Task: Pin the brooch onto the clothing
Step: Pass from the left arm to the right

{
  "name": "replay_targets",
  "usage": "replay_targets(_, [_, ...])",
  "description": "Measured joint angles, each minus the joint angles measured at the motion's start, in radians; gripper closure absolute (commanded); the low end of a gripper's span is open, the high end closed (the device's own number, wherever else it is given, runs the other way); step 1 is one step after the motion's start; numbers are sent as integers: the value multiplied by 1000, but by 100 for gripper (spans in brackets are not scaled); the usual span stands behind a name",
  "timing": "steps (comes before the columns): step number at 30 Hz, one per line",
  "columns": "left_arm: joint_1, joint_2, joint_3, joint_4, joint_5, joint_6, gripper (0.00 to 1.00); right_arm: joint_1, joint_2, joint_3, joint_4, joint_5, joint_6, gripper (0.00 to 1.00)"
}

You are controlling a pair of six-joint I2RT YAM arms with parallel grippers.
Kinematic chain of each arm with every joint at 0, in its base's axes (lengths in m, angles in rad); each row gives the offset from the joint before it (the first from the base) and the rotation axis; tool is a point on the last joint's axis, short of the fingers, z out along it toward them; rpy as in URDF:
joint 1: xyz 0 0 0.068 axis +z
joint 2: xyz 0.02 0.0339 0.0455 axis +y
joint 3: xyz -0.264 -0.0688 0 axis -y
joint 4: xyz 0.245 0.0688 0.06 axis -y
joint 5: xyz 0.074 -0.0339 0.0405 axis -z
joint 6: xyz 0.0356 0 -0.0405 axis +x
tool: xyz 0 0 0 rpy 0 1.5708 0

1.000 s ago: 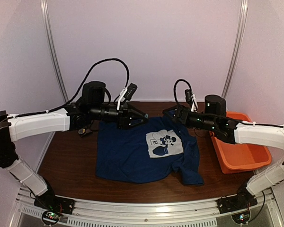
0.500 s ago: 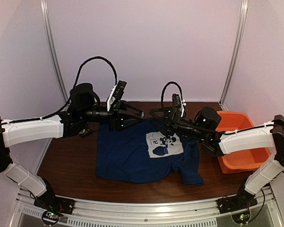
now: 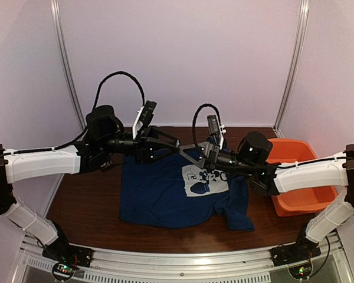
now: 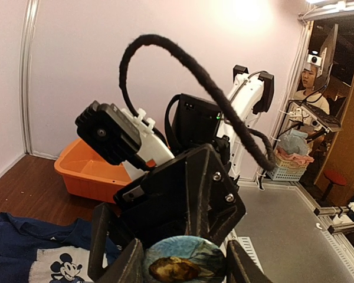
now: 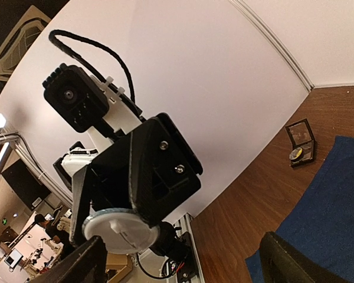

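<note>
The brooch (image 4: 186,262) is a small round badge with a bluish painted face, and my left gripper (image 4: 186,266) is shut on its edges. The right wrist view shows its white back (image 5: 119,227) with the pin, held in the left gripper's black fingers (image 5: 159,171). My right gripper (image 5: 189,265) is open wide, facing the brooch closely without touching it. Both grippers meet in the air above the clothing, the left (image 3: 174,143) and the right (image 3: 192,148). The clothing (image 3: 159,194), a navy T-shirt with a white mouse print (image 3: 205,180), lies flat on the table below.
An orange tub (image 3: 295,188) stands at the table's right edge. A small black hinged box (image 5: 301,141) lies open on the brown table (image 3: 82,206) beyond the shirt's left side. The left arm's black cable (image 3: 115,79) loops high above it.
My right arm has swung left and up from near the tub until its open gripper faces the left gripper. The left gripper rose slightly, still holding the brooch.
</note>
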Motion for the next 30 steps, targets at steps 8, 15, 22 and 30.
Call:
replay_targets(8, [0,7,-2,25,24,-8,66,0,24,0,164,-55,114,4])
replay_targets(15, [0,7,-4,29,41,-8,66,1,138,18,357,-93,291,9])
replay_targets(22, [1,7,-6,30,47,-8,67,12,213,29,463,-96,410,25])
replay_targets(30, [7,19,-13,22,49,-6,66,16,250,41,521,-110,537,44])
